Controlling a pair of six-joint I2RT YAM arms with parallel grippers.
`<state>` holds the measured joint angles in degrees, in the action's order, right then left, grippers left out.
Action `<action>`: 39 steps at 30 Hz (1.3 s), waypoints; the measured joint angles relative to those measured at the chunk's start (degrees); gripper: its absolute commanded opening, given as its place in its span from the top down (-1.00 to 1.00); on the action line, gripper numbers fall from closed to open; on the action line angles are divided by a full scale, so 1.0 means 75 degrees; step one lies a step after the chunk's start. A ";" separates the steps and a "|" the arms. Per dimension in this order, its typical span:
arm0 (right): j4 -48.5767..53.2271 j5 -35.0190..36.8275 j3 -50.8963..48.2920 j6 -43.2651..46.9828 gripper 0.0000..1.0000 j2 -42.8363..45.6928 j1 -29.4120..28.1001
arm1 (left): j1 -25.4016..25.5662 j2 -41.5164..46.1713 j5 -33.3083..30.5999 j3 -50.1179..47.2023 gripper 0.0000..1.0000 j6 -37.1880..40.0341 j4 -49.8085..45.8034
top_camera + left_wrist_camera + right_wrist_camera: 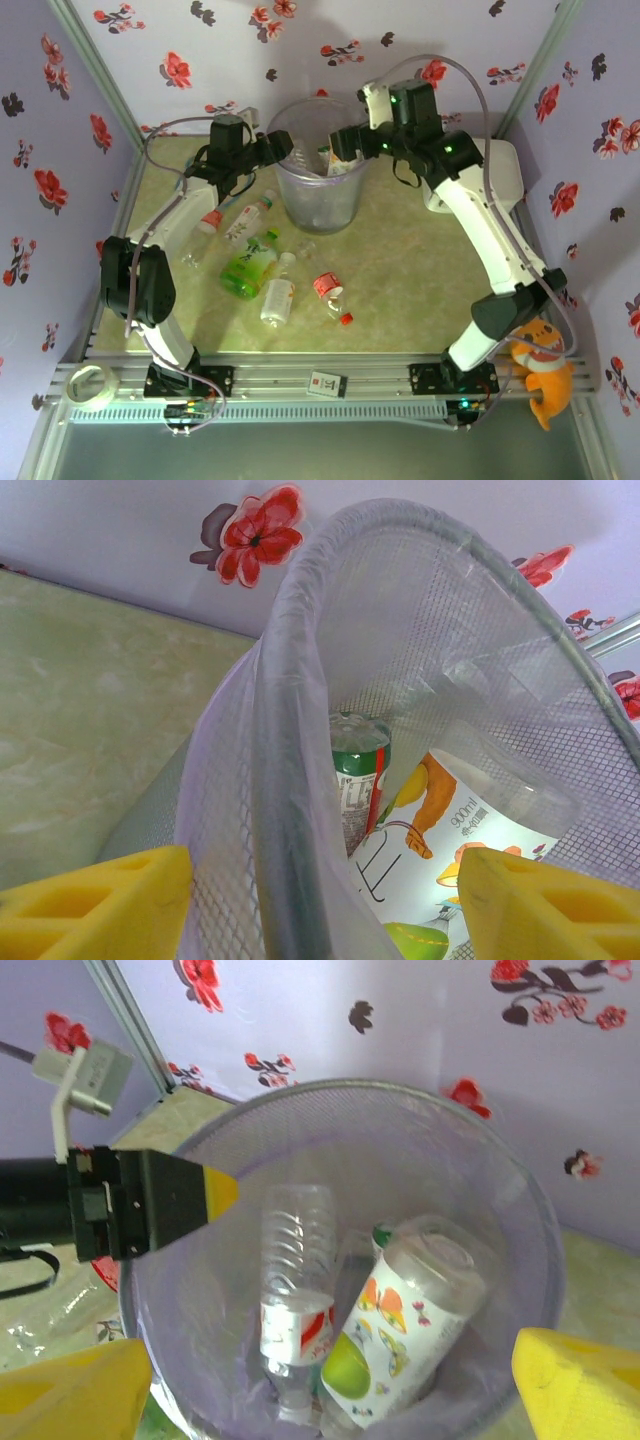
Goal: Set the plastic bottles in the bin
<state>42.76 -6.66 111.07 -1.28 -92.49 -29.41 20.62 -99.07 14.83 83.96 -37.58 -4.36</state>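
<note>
The bin stands at the back middle of the table. My left gripper is open at its left rim. In the left wrist view the rim runs between the yellow fingers, untouched. My right gripper hangs open over the bin's mouth with nothing between its fingers. Inside the bin lie a clear bottle with a red-white label, a larger butterfly-label bottle and a green-label one. Several plastic bottles lie on the table in front, among them a green-label one and a white-capped one.
A white box sits right of the bin, partly behind the right arm. A red cap sits on the end of a small bottle. A tape roll and an orange plush toy sit at the near edge. Floral walls enclose the table.
</note>
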 measured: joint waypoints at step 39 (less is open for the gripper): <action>-0.0187 0.0184 -0.6219 -0.2978 -0.78 0.0828 -0.2512 | 0.0000 0.0000 0.0000 0.0044 -0.44 0.0026 -0.0114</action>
<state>41.36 -5.28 64.42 -23.62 -86.28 -48.25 20.62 -99.07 14.83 84.29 -37.39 -5.21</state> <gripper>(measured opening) 0.888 0.719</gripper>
